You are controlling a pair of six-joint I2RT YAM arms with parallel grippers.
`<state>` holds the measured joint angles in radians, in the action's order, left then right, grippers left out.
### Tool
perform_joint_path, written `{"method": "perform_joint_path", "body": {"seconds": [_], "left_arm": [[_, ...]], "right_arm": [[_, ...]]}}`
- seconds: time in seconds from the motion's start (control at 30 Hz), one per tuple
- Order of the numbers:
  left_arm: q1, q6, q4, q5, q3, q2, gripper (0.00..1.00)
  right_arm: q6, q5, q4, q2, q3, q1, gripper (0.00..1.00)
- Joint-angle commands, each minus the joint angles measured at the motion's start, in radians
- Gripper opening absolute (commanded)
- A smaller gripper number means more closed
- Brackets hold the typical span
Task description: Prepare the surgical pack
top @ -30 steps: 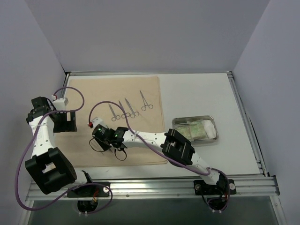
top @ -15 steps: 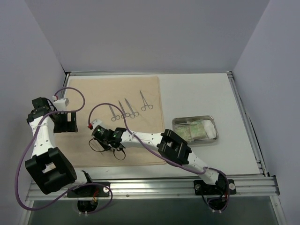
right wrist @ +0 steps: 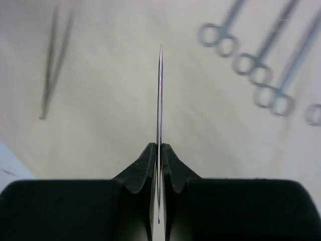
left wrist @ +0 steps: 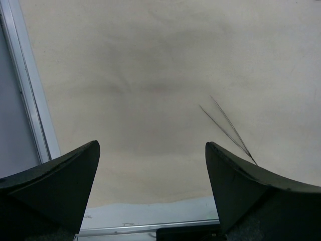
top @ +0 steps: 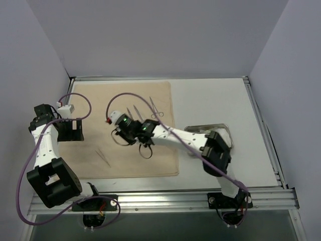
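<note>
The right claw (right wrist: 159, 148) is clamped on a thin steel pair of held tweezers (right wrist: 160, 95). The right wrist view sees them edge-on, jutting straight out past the black fingertips (right wrist: 145, 165) with the point free above the beige cloth (right wrist: 110, 125). From above, this claw (top: 123, 129) hangs over the middle of the cloth (top: 100, 100), its arm reaching in across the worktop (top: 210, 100) from the right. Just beyond it lie the scissor-handled forceps (top: 155, 108), side by side on the cloth; their ring handles show blurred in the right wrist view (right wrist: 253, 68). A second pair, the loose tweezers (top: 104, 156), rests flat on the cloth nearer the front edge, apart from the claw (right wrist: 52, 65). The left claw (top: 70, 130) hovers over the cloth's left part with its fingers spread wide and nothing between them (left wrist: 150, 145); below it are bare cloth (left wrist: 150, 60) and the loose tweezers (left wrist: 228, 130). The steel tray (top: 228, 135) sits on the worktop off the cloth's right edge, partly hidden by the right arm.
</note>
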<state>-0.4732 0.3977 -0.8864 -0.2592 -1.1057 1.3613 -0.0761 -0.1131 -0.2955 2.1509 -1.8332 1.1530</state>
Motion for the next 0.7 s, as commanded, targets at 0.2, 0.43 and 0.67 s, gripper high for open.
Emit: {"method": "perform_joint_path", "body": {"seconds": [0.2,0.43,0.67], "left_arm": [[-0.007,0.009,0.023,-0.063,-0.048,0.004,0.96],[-0.007,0.001,0.03,-0.083,-0.059,0.03,0.95],[-0.007,0.003,0.037,-0.078,-0.051,0.036,0.95]], "right_arm": [[0.613,0.081,-0.163,-0.58,0.449,-0.43,0.0],[1.035,0.181,-0.195,-0.8,0.726,-0.588,0.0],[1.159,0.207,-0.352,-0.659,0.698,-0.682,0.0]]}}
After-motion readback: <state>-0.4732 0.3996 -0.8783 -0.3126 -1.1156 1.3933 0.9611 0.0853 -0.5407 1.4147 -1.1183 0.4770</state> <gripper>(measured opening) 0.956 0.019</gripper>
